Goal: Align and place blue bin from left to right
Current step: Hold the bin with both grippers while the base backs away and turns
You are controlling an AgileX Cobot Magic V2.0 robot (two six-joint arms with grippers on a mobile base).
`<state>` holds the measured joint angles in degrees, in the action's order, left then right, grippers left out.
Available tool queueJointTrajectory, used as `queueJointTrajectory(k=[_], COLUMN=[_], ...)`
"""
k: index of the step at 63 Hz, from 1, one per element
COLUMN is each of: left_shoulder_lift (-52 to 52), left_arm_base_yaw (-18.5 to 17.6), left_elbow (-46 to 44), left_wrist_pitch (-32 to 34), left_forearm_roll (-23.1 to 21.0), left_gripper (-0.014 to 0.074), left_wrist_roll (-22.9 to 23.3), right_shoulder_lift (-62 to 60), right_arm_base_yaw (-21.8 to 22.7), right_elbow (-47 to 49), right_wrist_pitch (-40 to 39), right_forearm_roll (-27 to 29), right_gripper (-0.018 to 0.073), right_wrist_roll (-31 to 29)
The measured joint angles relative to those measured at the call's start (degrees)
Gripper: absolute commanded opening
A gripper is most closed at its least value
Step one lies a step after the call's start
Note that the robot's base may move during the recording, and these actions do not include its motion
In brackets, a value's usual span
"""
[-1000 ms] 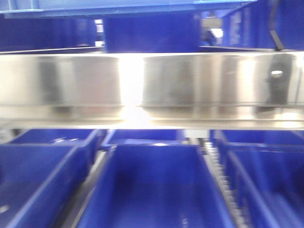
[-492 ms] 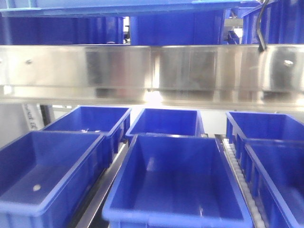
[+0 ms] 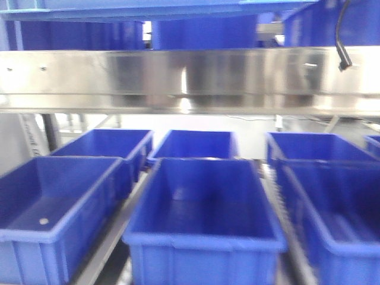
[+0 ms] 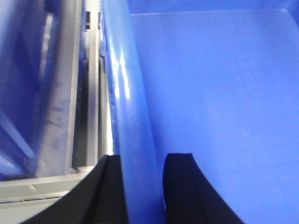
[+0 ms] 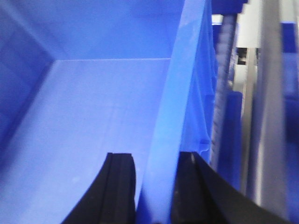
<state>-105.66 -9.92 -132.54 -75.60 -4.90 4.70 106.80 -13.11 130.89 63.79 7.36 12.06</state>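
The blue bin [image 3: 148,8] shows in the front view only as a bright-blue rim strip along the top edge. In the left wrist view its thick left rim [image 4: 131,102] runs between the black fingers of my left gripper [image 4: 142,186], which is shut on it, one finger outside and one inside the bin. In the right wrist view my right gripper [image 5: 156,186] is shut on the bin's right rim [image 5: 182,93] in the same way. The bin's inside floor [image 5: 93,116] looks bare.
A steel shelf beam [image 3: 190,80] crosses the front view. Below it stand several deeper-blue crates: centre [image 3: 202,208], left [image 3: 53,202], right [image 3: 332,214], and more behind. Roller rails [image 3: 285,225] run between them. A black cable [image 3: 341,35] hangs at the top right.
The steel beam has shrunk and risen in the front view, and more of the lower crates show, so the view has backed away from the rack. The bin's rim strip stays at the top.
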Motion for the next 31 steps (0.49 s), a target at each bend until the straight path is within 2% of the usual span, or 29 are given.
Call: queueJointTrajectory(k=[31], left_shoulder_lift=[0.0], left_arm_base_yaw=[0.0], left_elbow=[0.0], left_wrist_pitch=[0.0], left_forearm_roll=[0.1], left_gripper=[-0.0111], left_wrist_roll=[0.0], right_shoulder_lift=[0.0], right_arm_base_yaw=[0.0], right_elbow=[0.0], right_wrist_pitch=[0.0], right_forearm_roll=[0.0], right_gripper=[-0.0154], right_wrist_roll=[0.0])
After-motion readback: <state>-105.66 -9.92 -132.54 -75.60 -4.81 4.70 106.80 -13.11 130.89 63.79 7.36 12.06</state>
